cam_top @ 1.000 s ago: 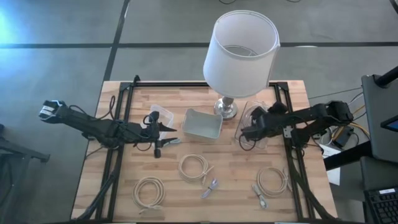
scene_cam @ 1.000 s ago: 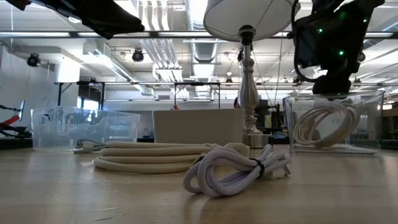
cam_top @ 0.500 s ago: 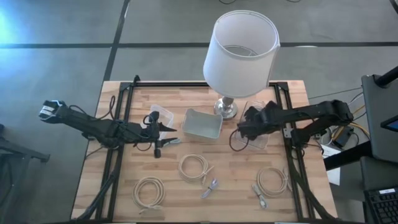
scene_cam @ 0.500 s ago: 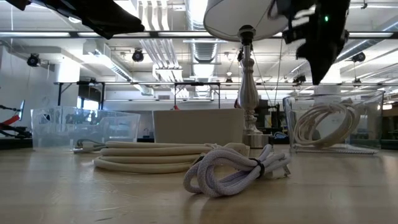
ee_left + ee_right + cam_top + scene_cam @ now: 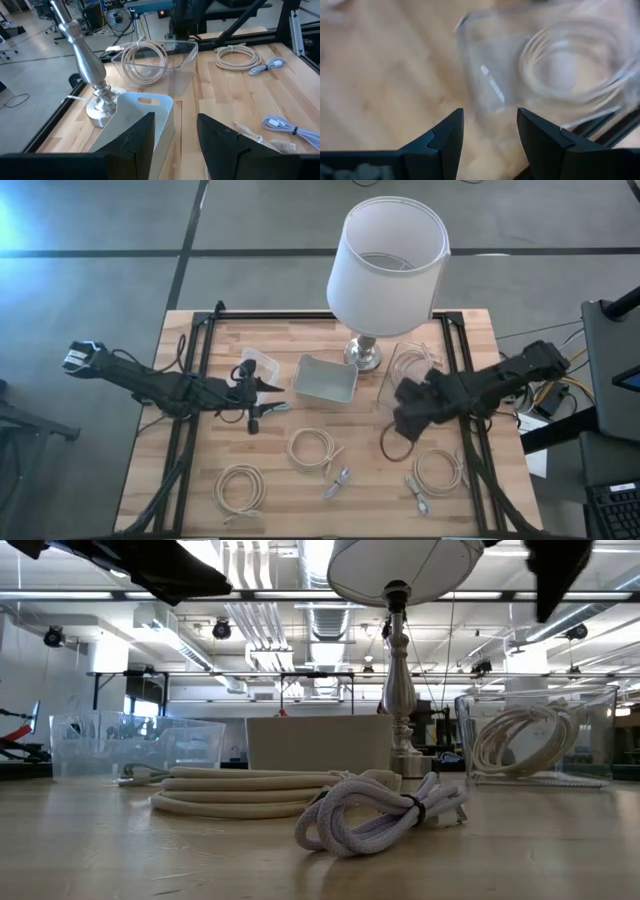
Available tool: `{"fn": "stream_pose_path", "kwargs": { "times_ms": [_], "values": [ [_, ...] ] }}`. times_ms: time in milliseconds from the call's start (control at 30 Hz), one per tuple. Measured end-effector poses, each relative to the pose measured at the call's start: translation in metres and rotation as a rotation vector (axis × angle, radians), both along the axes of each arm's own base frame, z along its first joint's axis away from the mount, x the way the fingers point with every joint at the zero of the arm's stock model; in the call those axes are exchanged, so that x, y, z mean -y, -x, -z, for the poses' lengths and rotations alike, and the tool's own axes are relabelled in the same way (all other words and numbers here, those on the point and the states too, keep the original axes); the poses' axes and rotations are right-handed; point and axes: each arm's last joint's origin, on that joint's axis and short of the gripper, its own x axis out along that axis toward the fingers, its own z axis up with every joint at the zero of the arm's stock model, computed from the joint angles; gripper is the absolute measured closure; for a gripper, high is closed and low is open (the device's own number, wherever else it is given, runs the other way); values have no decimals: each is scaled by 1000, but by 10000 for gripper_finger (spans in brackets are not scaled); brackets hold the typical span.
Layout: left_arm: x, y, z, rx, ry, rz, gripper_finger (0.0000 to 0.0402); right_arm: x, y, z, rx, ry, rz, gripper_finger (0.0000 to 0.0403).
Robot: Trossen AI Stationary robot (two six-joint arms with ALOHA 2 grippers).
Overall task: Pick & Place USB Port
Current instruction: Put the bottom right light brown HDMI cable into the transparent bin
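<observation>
The right gripper (image 5: 405,420) hangs above the table just off the near edge of the clear bin (image 5: 410,370), its fingers (image 5: 547,145) spread with nothing between them. In the right wrist view the bin and the coiled cable (image 5: 570,65) inside it lie just ahead of the fingertips, though that picture is smeared, so the exact gap to the bin's rim is hard to judge. The same coil (image 5: 520,740) shows through the bin wall in the low view.

The left gripper (image 5: 262,395) waits over the table's left half, fingers (image 5: 137,137) parted and empty. Ahead of them stands the white bin (image 5: 135,112), with the lamp base (image 5: 100,107) beside it.

Toward the near edge, open wood separates three more cable coils: one at the left (image 5: 241,486), one in the middle (image 5: 311,448), one at the right (image 5: 437,470) just beyond the right gripper's fingers. A small bundled cable (image 5: 338,479) lies between the middle and right coils. A small clear container (image 5: 259,364) sits just past the left fingers, toward the far edge. The lampshade (image 5: 388,260) overhangs the far middle of the table (image 5: 300,325).
</observation>
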Motion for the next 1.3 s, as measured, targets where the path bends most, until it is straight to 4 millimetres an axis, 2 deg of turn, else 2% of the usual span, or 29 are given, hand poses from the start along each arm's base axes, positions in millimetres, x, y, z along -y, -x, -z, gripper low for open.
{"fn": "stream_pose_path", "kwargs": {
  "times_ms": [233, 367, 500, 667, 833, 1067, 1300],
  "values": [
    [0, 1, 4, -5, 42, -11, 250, -43, 25, 16, -130, -210, 25, 223],
    [0, 0, 4, -3, 47, -12, 250, -61, 39, 30, -151, -216, 60, 223],
    [0, 1, 4, -3, 47, -12, 250, -74, 48, 53, -155, -240, 65, 223],
    [0, 0, 3, 5, 49, -12, 250, -73, 53, 90, -193, -285, 102, 223],
    [0, 0, 3, 5, 49, -12, 250, -57, 63, 120, -258, -229, 244, 223],
    [0, 0, 3, 6, 49, -12, 250, -51, 73, 141, -328, -256, 269, 223],
    [0, 0, 3, 6, 49, -13, 250, -46, 79, 160, -313, -272, 278, 223]
  ]
}}
